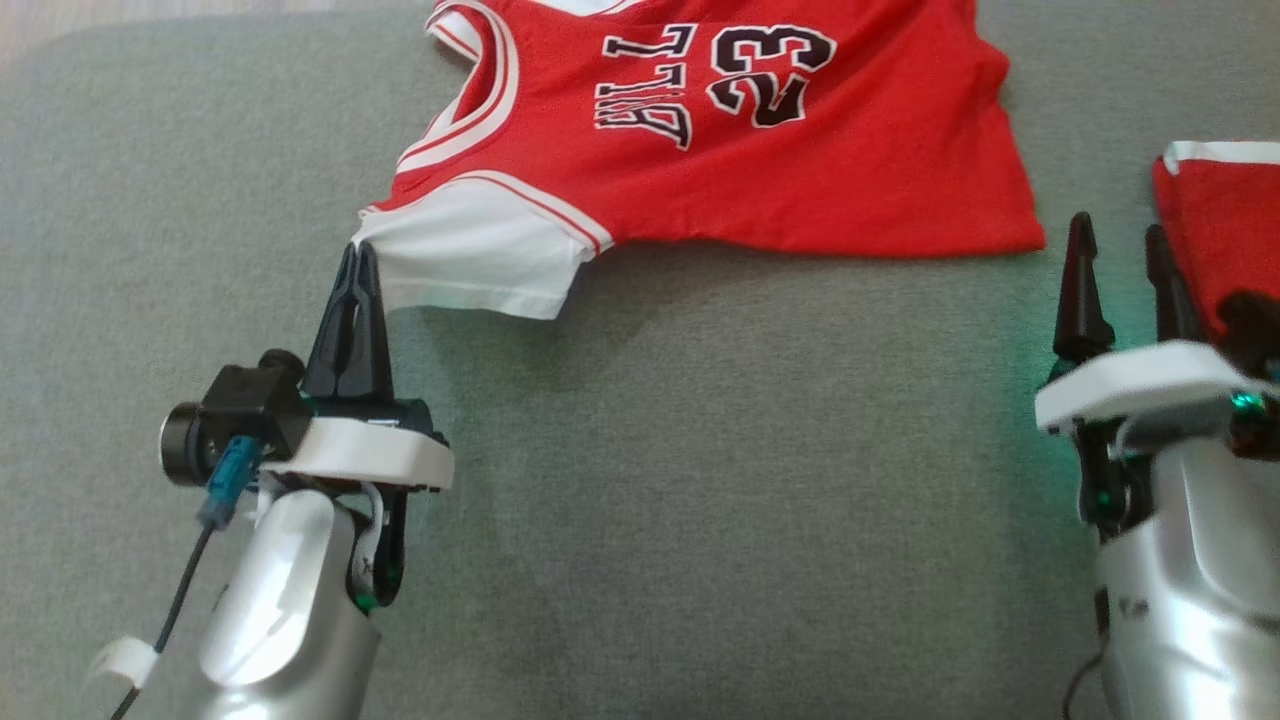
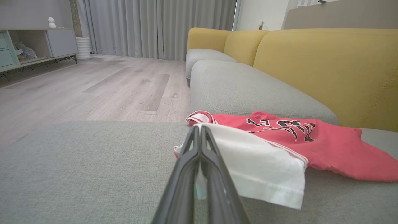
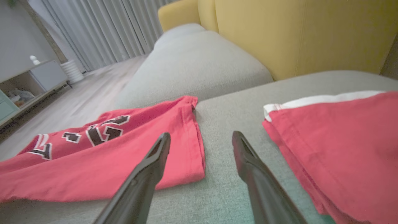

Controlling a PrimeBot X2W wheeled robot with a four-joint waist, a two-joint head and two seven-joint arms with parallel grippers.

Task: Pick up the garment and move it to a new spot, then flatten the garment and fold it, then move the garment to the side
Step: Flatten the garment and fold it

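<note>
A red jersey with a black "23" and white trim lies spread on the grey cushion at the top centre. Its white sleeve points toward me. My left gripper is shut on the sleeve's corner; in the left wrist view the fingers pinch the white cloth. My right gripper stands open just off the jersey's lower right corner, holding nothing. In the right wrist view its fingertips hover over bare cushion beside the jersey's hem.
A second red garment with a white band lies at the right edge, close to my right gripper, also seen as red cloth. Yellow sofa backs rise behind the grey seat. Wooden floor lies beyond the left edge.
</note>
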